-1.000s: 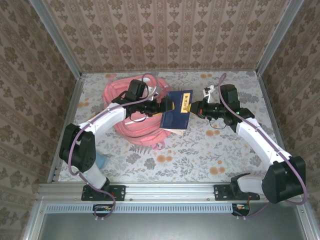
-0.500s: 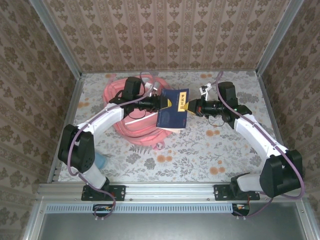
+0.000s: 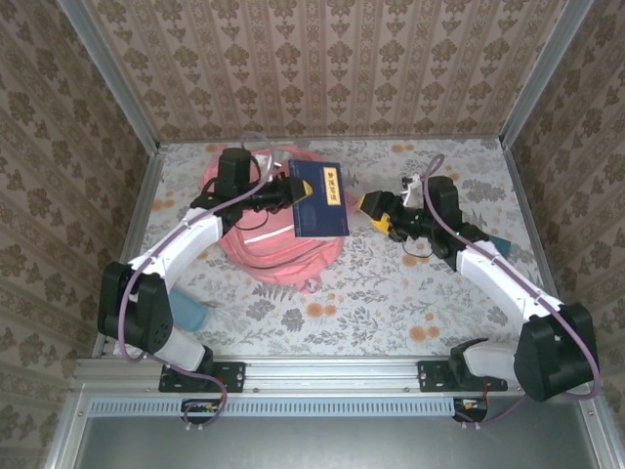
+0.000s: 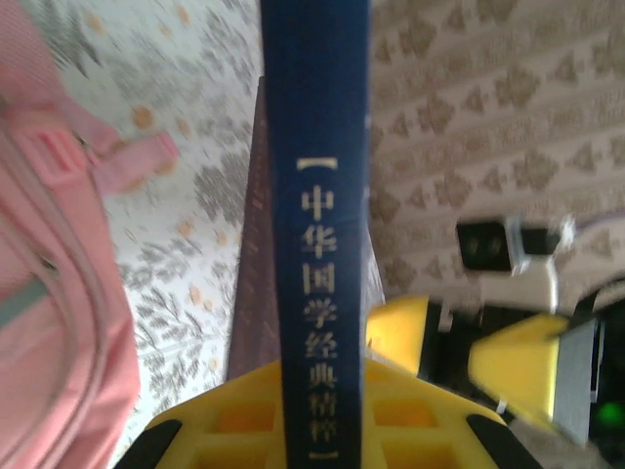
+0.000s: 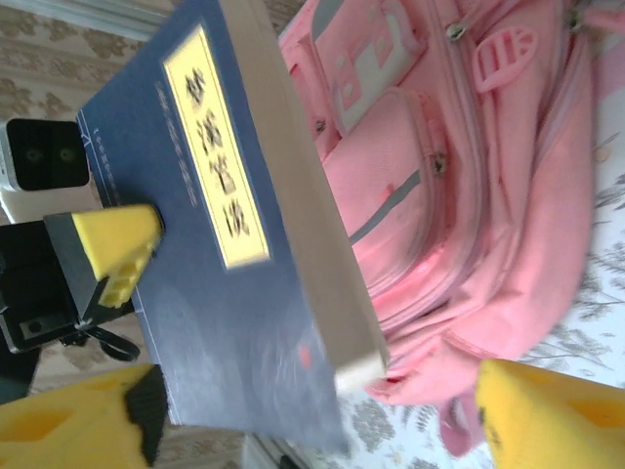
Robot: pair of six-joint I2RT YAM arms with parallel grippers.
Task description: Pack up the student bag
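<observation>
Student bag (image 3: 283, 252) lies below; left hand (image 3: 292, 191) clamps book (image 3: 322, 200).

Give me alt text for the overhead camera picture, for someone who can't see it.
The left gripper holds a dark-blue book by its edge above the pink backpack on a floral table. The right gripper is open just right of the book, not touching it.

Gold "中华国学经典精粹" down spine of dk-blue book (image 4: 317, 244); yellow cover label (image 5: 215, 147) chars too blurred.
</observation>
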